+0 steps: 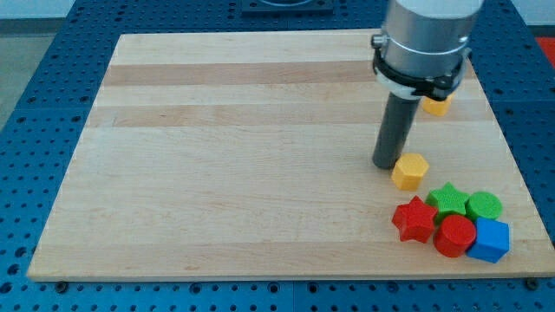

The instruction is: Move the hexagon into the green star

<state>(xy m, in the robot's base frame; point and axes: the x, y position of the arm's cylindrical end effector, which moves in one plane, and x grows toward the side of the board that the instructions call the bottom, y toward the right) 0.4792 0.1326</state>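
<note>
The yellow hexagon (409, 171) lies on the wooden board at the view's right. The green star (448, 198) sits just below and to the right of it, a small gap between them. My tip (386, 165) rests on the board right against the hexagon's upper left side. The rod rises from there to the arm's grey end at the view's top.
Around the green star cluster a red star (414, 219), a red round block (455, 235), a green round block (484, 206) and a blue block (491, 240), near the board's bottom right corner. Another yellow block (436, 105) lies partly behind the arm.
</note>
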